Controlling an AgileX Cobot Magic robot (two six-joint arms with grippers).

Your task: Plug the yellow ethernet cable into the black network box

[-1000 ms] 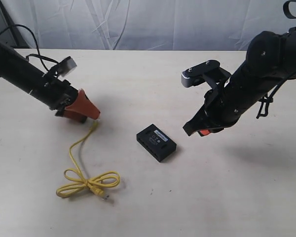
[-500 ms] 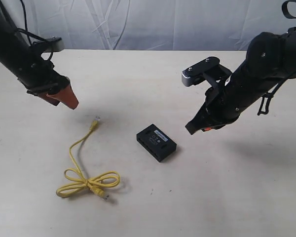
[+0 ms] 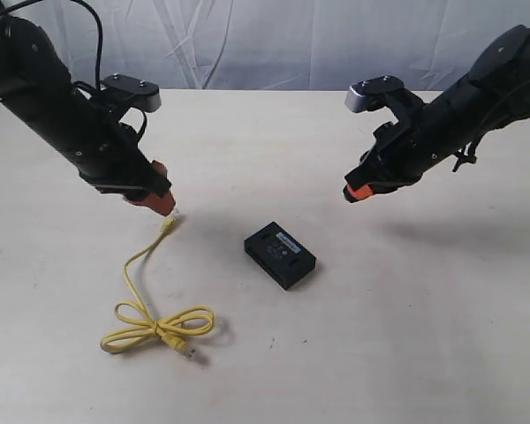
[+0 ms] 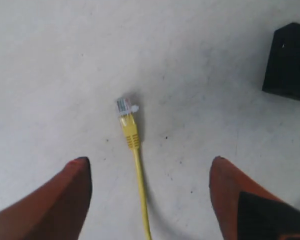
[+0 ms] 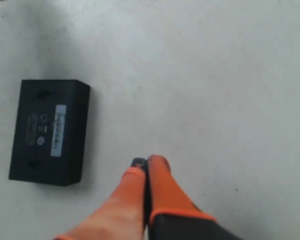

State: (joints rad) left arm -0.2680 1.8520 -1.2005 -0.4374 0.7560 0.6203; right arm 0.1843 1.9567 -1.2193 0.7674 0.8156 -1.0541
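Left gripper [image 3: 164,206] [image 4: 150,165] hovers with its orange fingers spread wide, straddling the clear plug [image 4: 123,105] of the yellow ethernet cable [image 3: 129,272] [image 4: 138,172] without touching it. That cable lies on the table [image 3: 265,132], running from the plug toward the near left, where it is tied in a loose loop. Right gripper [image 3: 357,193] [image 5: 146,163], fingers pressed together on nothing, hangs above the table to the far right of the black network box [image 3: 280,254] [image 5: 49,131], which sits mid-table, apart from the plug.
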